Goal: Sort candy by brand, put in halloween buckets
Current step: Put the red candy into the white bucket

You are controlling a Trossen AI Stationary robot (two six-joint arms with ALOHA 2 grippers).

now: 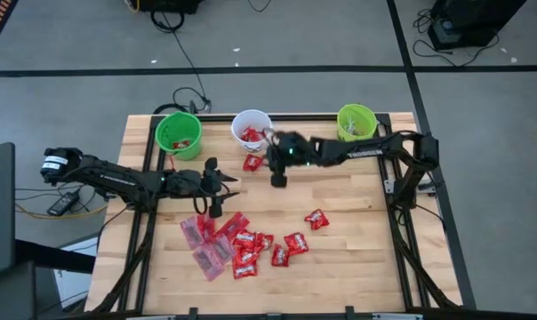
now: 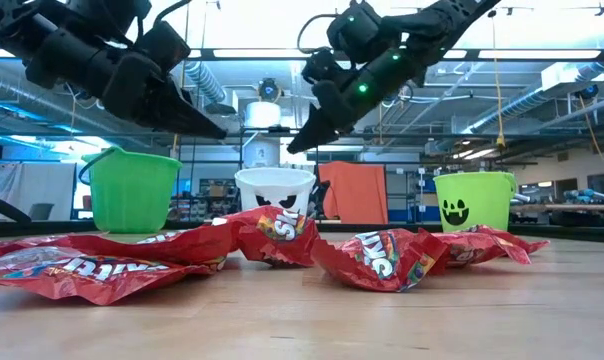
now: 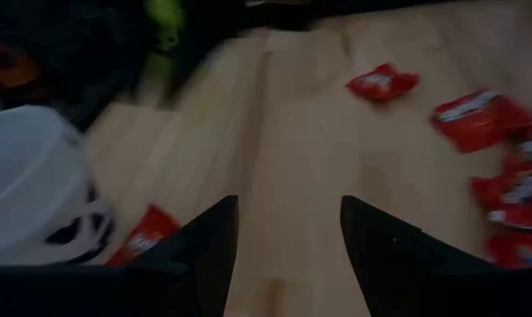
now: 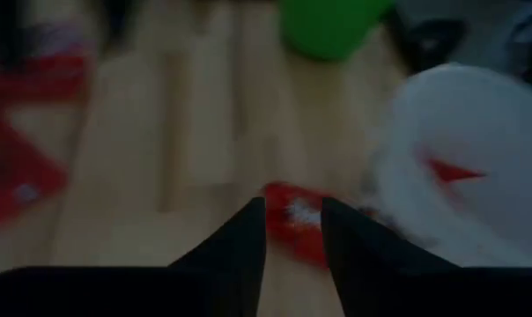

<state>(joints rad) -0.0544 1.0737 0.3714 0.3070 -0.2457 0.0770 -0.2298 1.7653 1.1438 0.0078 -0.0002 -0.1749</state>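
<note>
Three buckets stand along the table's far edge: a green one point(image 1: 180, 133), a white one point(image 1: 251, 127) with red packets inside, and a green one with a face point(image 1: 356, 122). A pile of red candy packets point(image 1: 242, 244) with flat pinkish packets point(image 1: 197, 233) lies near the middle of the near side. One red packet point(image 1: 252, 163) lies just in front of the white bucket. My right gripper point(image 1: 277, 180) hovers beside that packet point(image 4: 292, 222), fingers narrowly open and empty. My left gripper point(image 1: 220, 197) hangs open and empty above the pile's far-left side point(image 3: 288, 207).
A lone red packet point(image 1: 316, 219) lies right of the pile. Bare wood stretches between the buckets and the pile and across the table's right half. Both arms reach over the middle and come close to each other there. Black rails frame the table.
</note>
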